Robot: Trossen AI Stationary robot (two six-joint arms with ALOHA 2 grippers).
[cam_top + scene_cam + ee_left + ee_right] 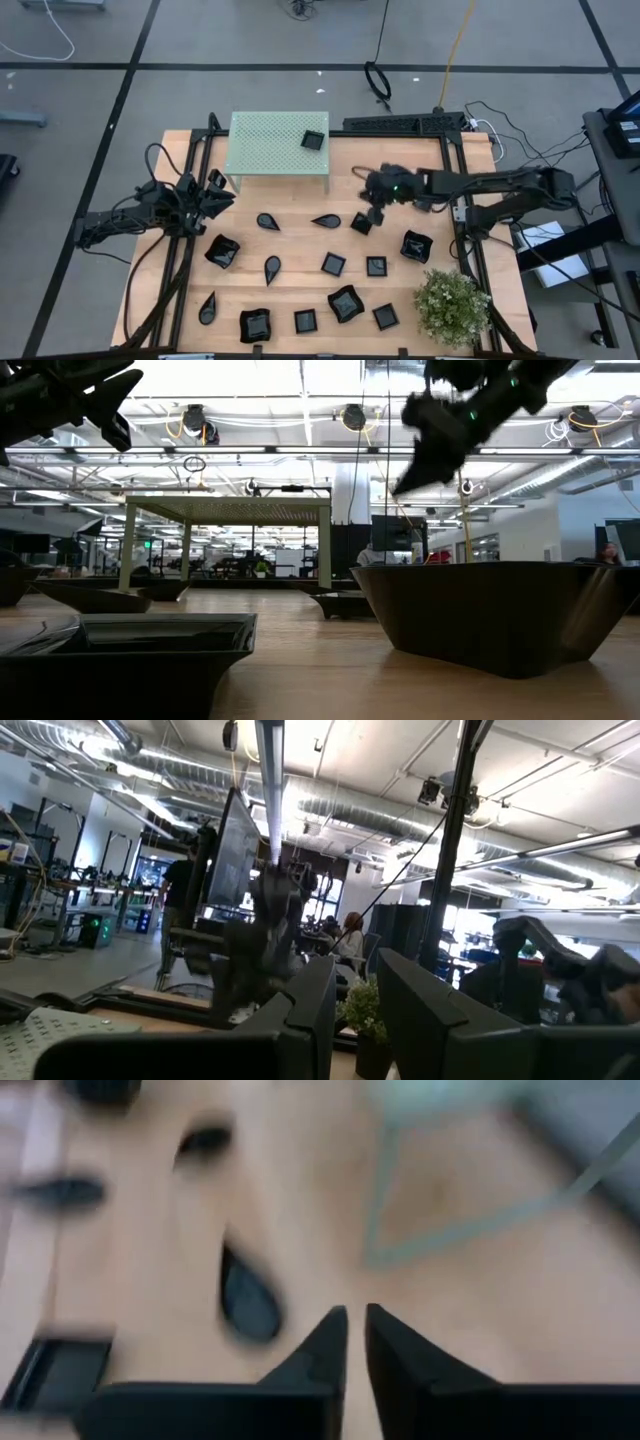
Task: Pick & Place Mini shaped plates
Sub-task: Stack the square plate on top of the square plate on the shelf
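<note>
Writing or brand marks cannot be read anywhere. Nearest the jaws of the right gripper (pixel 355 1325), which are held nearly closed with only a narrow slit and nothing between them, a teardrop plate (pixel 248 1302) is seen on the wooden table (pixel 300 245), just beside the fingertips, long axis running roughly toward the gripper. A square plate (pixel 361 224) is seen just under the gripper from above. Farther off, another square plate (pixel 313 140) is set on the green platform (pixel 270 140). The left gripper (pixel 215 192) is parked at the table's left edge; its jaws are slightly parted, holding nothing.
</note>
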